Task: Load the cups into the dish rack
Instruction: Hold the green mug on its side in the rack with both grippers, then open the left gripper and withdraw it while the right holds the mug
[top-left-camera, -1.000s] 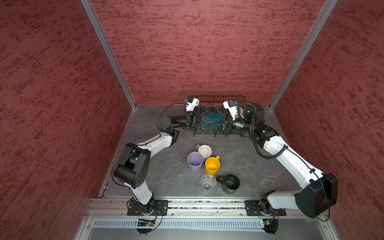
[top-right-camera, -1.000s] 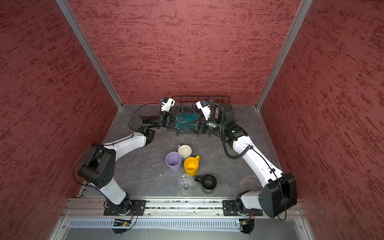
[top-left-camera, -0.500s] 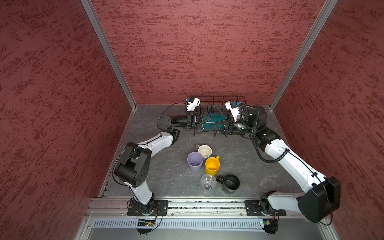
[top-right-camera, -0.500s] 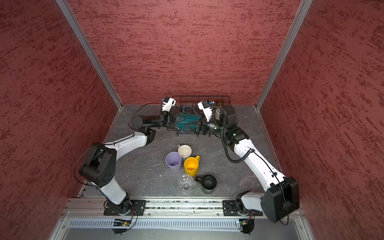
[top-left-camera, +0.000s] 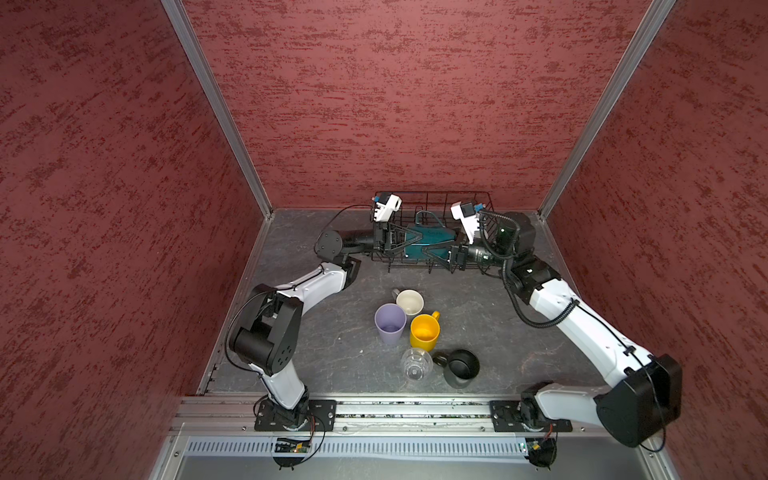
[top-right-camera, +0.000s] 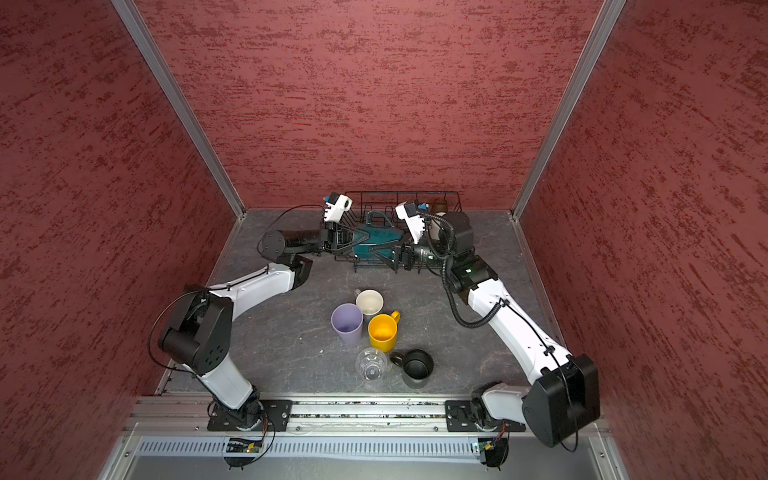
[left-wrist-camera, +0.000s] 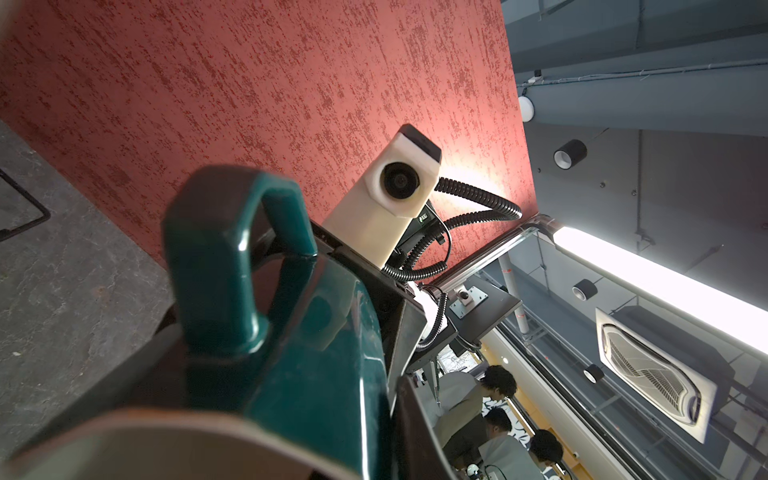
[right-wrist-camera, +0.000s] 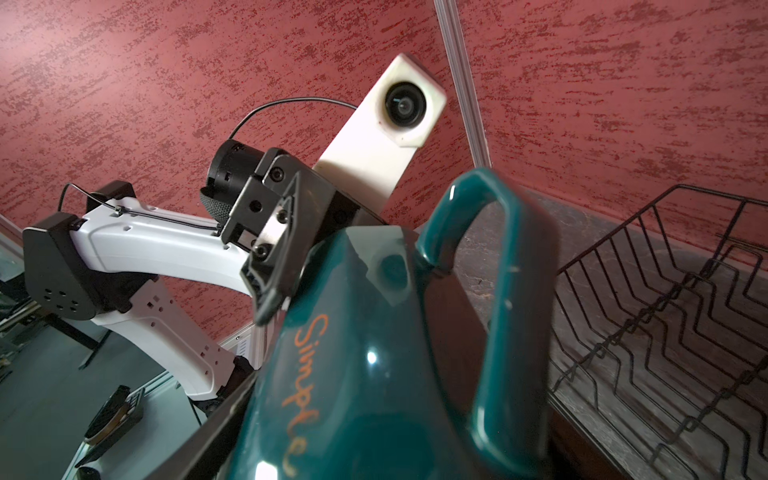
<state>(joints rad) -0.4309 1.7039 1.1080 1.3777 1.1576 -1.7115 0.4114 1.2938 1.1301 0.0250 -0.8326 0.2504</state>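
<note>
A teal mug (top-left-camera: 432, 237) lies on its side over the black wire dish rack (top-left-camera: 436, 198), held between both grippers. My right gripper (top-left-camera: 428, 249) is shut across the mug's body (right-wrist-camera: 353, 374) at its base end. My left gripper (top-left-camera: 417, 237) is at the rim end. One finger (left-wrist-camera: 415, 419) lies along the mug's outer wall (left-wrist-camera: 324, 374); the other is hidden. On the floor stand a lilac tumbler (top-left-camera: 390, 323), a grey mug with cream inside (top-left-camera: 409, 302), a yellow mug (top-left-camera: 424, 330), a clear glass (top-left-camera: 416, 364) and a black mug (top-left-camera: 461, 368). An amber glass (top-right-camera: 439, 205) stands at the rack's far right.
The rack (top-right-camera: 399, 195) stands against the red back wall, and its prong rows (right-wrist-camera: 665, 311) show beside the mug. Red side walls close in left and right. The arm bases sit on a metal rail (top-left-camera: 395, 409) along the front edge.
The teal mug and both grippers hover over the rack almost where they were. The right arm has shifted only slightly.
</note>
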